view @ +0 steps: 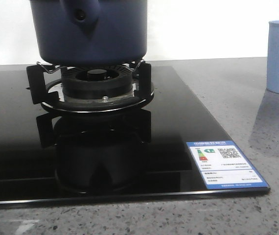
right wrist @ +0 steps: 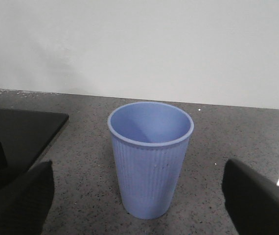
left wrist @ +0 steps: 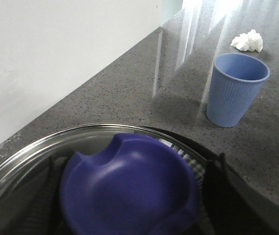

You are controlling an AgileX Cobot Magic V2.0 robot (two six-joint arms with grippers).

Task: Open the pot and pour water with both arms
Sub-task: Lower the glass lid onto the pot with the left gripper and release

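— Right gripper first: how does it stand?

— Spread wide. Its two dark fingers sit far apart at the edges of the right wrist view, with the pale blue ribbed cup upright between them (not touched by either, as far as I can see).

— And the left gripper?

— Cannot tell. The left wrist view is filled by a blurred dark blue knob on a glass lid, and no finger shows clearly enough to say whether the claw is spread or pressed together.

— Where is the pot?

— The pot stands on the burner of the black glass hob, resting on the pan support's prongs. Its blue handle stub with the small dark hole faces the front camera; the top of the pot is cut off by the frame there.

— Is the lid on it?

— From the left wrist view I cannot tell.

— What lies around?

— The cup stands on the grey speckled countertop, to the right of the hob and well apart from the pot. An energy label is stuck on the hob's front right corner. A crumpled white wad lies on the counter beyond the cup in the left wrist view.
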